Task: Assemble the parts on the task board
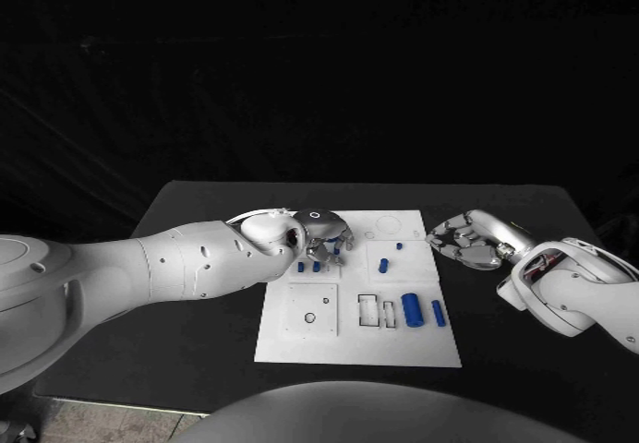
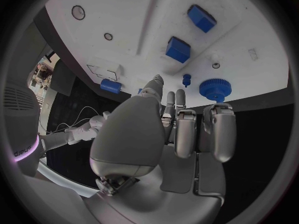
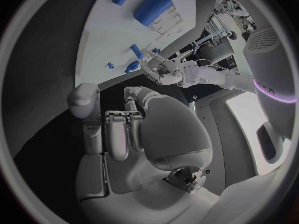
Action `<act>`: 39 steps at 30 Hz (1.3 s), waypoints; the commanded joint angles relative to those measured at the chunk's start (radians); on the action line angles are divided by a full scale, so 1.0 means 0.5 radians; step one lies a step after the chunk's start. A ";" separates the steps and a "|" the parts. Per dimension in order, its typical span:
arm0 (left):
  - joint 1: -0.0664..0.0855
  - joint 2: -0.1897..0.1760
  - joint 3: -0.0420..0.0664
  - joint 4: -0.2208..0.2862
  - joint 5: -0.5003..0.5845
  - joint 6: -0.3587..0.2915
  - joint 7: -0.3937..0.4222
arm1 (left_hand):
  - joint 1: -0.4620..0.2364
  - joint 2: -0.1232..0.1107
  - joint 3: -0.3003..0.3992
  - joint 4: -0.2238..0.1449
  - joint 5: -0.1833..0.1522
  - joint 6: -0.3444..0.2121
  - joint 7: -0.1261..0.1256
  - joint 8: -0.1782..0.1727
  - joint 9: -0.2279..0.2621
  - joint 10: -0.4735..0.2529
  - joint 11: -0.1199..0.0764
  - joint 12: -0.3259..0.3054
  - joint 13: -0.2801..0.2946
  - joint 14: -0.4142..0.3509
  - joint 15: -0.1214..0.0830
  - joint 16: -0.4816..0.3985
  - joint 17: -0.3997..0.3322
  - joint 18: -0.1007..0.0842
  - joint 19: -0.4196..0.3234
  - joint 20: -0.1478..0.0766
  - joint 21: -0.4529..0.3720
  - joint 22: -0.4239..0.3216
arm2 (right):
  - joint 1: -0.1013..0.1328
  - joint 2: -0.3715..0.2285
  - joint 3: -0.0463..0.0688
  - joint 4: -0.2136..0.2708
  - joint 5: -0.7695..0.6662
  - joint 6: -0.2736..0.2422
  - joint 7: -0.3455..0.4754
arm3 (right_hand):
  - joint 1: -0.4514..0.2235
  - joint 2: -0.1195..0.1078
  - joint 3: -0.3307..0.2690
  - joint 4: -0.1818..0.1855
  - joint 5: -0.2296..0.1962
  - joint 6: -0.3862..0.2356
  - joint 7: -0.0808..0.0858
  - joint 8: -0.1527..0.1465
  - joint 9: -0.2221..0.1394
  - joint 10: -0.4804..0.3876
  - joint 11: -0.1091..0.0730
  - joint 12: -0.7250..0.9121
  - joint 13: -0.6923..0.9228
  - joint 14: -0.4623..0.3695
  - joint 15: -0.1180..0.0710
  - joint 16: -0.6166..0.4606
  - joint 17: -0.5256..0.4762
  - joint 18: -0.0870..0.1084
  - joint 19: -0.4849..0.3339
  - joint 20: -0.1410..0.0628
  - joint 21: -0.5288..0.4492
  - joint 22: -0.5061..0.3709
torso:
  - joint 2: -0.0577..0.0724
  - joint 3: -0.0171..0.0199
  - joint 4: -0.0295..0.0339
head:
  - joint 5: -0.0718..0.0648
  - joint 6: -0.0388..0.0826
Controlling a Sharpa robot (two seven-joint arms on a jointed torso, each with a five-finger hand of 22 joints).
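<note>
While the left hand [image 1: 317, 235] hovers over the 11 o'clock part of the task board [image 1: 357, 346] in the head view, fingers curled and apparently empty, the risk I see is knuckles knocking the small blue parts [image 1: 383, 266] upright beside it, with the right hand [image 1: 466, 242] idle, loosely curled, off the board's 3 o'clock edge above the table [image 1: 199, 203]. From the left wrist, fingers [image 2: 187, 129] hang bent with nothing between them, above a blue gear [image 2: 216, 89] and two blue blocks [image 2: 178, 50]. From the right wrist, the fingers [image 3: 118, 132] bend inward holding nothing, the blue cylinders [image 3: 153, 7] well apart.
</note>
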 commanded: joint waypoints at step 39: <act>-0.029 0.094 0.007 -0.183 0.092 -0.078 -0.052 | -0.151 -0.113 0.400 -0.089 0.056 0.123 0.053 -0.025 -0.439 0.032 0.022 -0.425 -0.678 0.065 0.008 -0.013 0.270 0.001 -0.025 0.003 -0.127 0.419 | -0.026 0.008 0.000 -0.025 0.037 0.006 0.026 | 0.021 -0.011 0.012 -0.020 0.033 0.029 0.009 0.020 0.013 0.145 0.016 0.007 0.426 0.141 0.015 -0.007 0.182 0.022 -0.004 0.002 -0.009 0.208 | 0.001 -0.0003 -0.001 | -0.004 0.000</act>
